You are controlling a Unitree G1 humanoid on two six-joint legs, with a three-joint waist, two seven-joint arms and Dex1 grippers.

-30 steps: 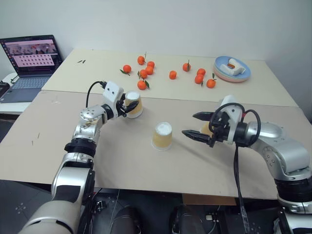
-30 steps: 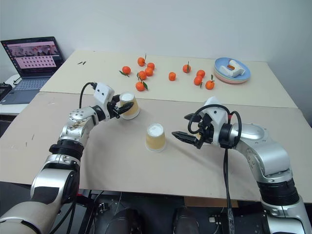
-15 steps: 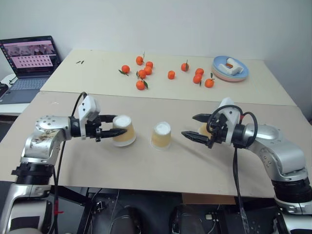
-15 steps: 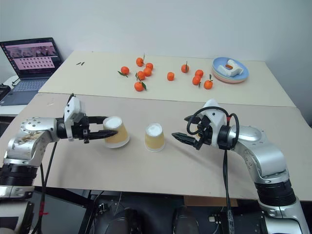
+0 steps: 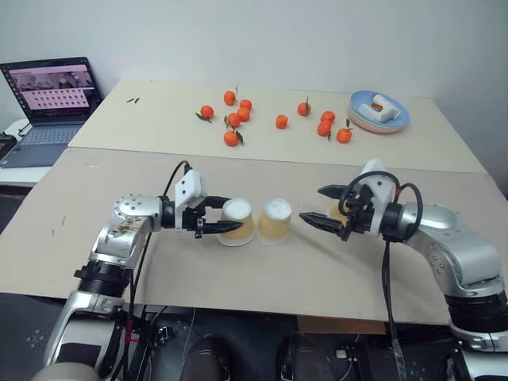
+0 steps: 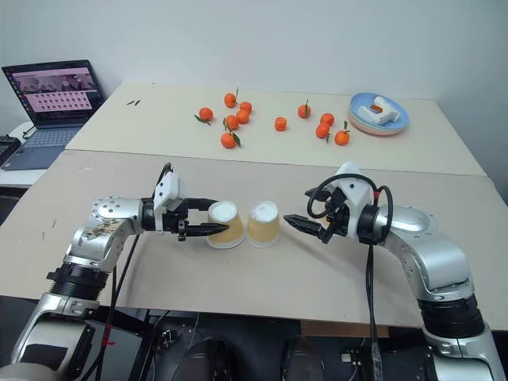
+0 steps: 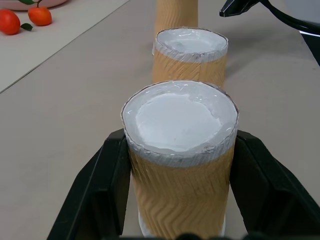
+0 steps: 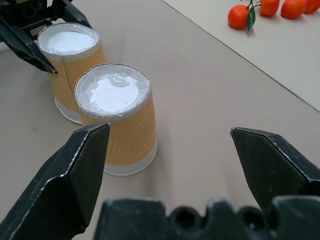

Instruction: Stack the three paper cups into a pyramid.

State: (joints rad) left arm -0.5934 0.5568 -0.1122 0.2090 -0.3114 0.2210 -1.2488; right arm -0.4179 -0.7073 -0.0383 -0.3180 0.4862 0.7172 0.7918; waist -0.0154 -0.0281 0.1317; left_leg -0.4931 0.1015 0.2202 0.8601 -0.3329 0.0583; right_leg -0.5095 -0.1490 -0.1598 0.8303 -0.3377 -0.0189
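Tan tabletop (image 5: 95, 238), left claw (image 5: 226, 226) level, gripping cup (image 5: 237, 221), right claw (image 5: 327, 208) spread empty.

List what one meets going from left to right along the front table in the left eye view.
Left pincer → the paper cup it holds → second paper cup → right pincer, open.

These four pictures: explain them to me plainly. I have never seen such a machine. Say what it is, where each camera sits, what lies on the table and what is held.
It is a two-armed robot. Two pictures come from its head, one from each wrist. The left gripper is shut on an upside-down paper cup, standing beside a second cup. The right gripper is open and empty; a third cup peeks out behind it. Farther back lie tangerines, a blue plate and a laptop.
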